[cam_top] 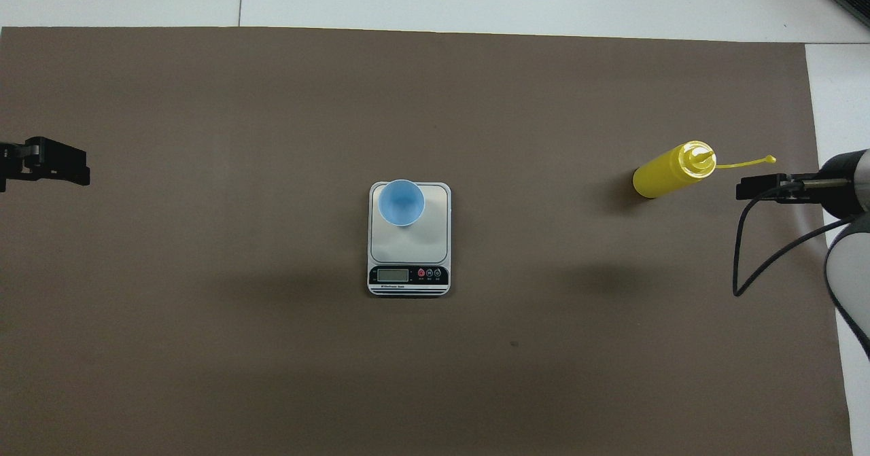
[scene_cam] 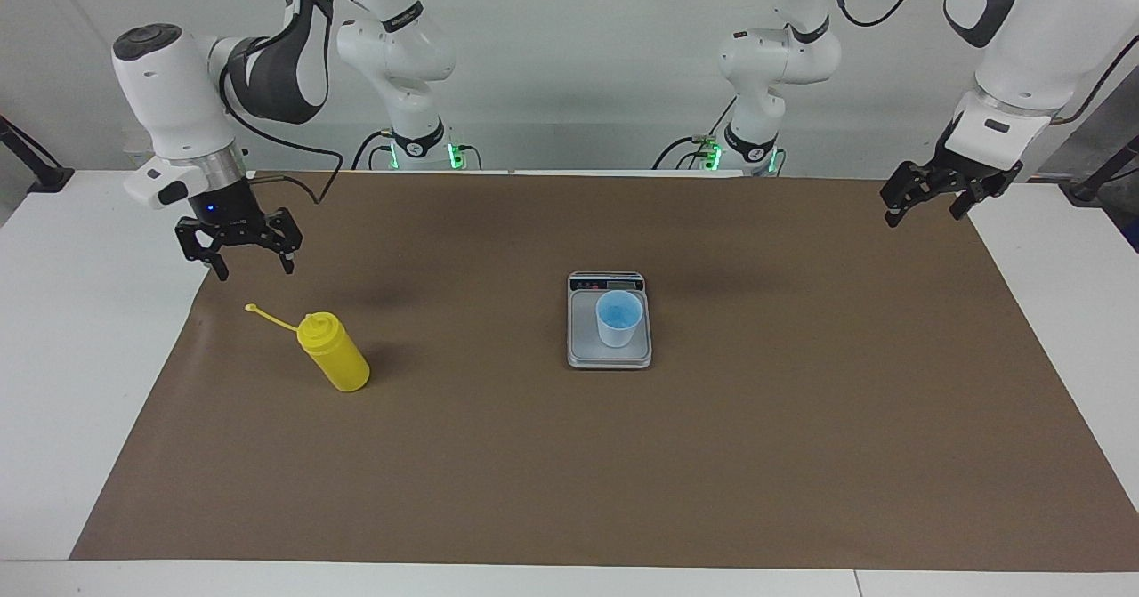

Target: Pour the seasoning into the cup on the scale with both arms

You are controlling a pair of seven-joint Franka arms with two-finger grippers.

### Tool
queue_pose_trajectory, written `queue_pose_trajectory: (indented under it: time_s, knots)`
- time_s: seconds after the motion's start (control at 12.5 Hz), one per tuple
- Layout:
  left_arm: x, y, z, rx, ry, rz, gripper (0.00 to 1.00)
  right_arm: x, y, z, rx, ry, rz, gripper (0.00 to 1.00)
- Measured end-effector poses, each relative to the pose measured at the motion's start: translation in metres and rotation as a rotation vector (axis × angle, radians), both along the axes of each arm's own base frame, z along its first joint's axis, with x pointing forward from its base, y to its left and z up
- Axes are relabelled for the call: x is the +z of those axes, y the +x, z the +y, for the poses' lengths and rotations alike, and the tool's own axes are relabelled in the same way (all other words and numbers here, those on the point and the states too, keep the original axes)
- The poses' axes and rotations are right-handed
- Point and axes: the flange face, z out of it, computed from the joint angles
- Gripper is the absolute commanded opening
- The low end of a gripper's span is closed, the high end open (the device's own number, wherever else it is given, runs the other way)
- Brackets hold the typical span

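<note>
My right gripper point(scene_cam: 238, 259) hangs released, holding nothing, over the mat's edge at the right arm's end of the table. In the facing view the seasoning bottle point(scene_cam: 334, 353) stands toward four o'clock from it, upright, its tip strap point(scene_cam: 270, 317) reaching toward me. My left gripper point(scene_cam: 933, 197) waits released, well apart. The cup point(scene_cam: 619, 318) sits on the scale point(scene_cam: 609, 355) mid-mat. Brown mat point(scene_cam: 569, 472), bare all round.

The yellow bottle point(scene_cam: 333, 363) is standing on the brown mat point(scene_cam: 801, 455) toward the right arm's end — the right gripper point(scene_cam: 238, 259) is hanging open above the mat's edge, clear of it. The cup point(scene_cam: 618, 318) is sitting on the scale point(scene_cam: 582, 348), while the left gripper point(scene_cam: 925, 204) is waiting open over the mat's other end.
</note>
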Motion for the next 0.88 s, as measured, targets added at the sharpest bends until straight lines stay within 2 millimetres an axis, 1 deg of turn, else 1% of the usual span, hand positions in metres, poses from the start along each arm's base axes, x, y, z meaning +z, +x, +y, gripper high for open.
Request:
queue_pose_trajectory:
  time_s: [0.08,0.16,0.32,0.4,0.56,0.72,0.88]
  knots:
    - [0.0,0.0,0.0,0.0,0.0,0.0,1.0,0.016,0.004,0.01,-0.02,-0.017,0.004,1.0]
    - [0.0,0.0,0.0,0.0,0.0,0.0,1.0,0.026,0.008,0.019,-0.026,-0.021,0.002,1.0]
    - [0.0,0.0,0.0,0.0,0.0,0.0,1.0,0.038,0.011,0.04,-0.049,-0.015,0.018,1.0]
    - [0.0,0.0,0.0,0.0,0.0,0.0,1.0,0.048,0.011,0.049,-0.07,-0.012,0.024,1.0]
    - [0.0,0.0,0.0,0.0,0.0,0.0,1.0,0.066,0.015,0.056,-0.08,-0.009,0.014,1.0]
    - [0.0,0.0,0.0,0.0,0.0,0.0,1.0,0.071,0.019,0.057,-0.078,-0.008,0.019,1.0]
    - [0.0,0.0,0.0,0.0,0.0,0.0,1.0,0.068,0.017,0.059,-0.074,-0.01,0.046,1.0]
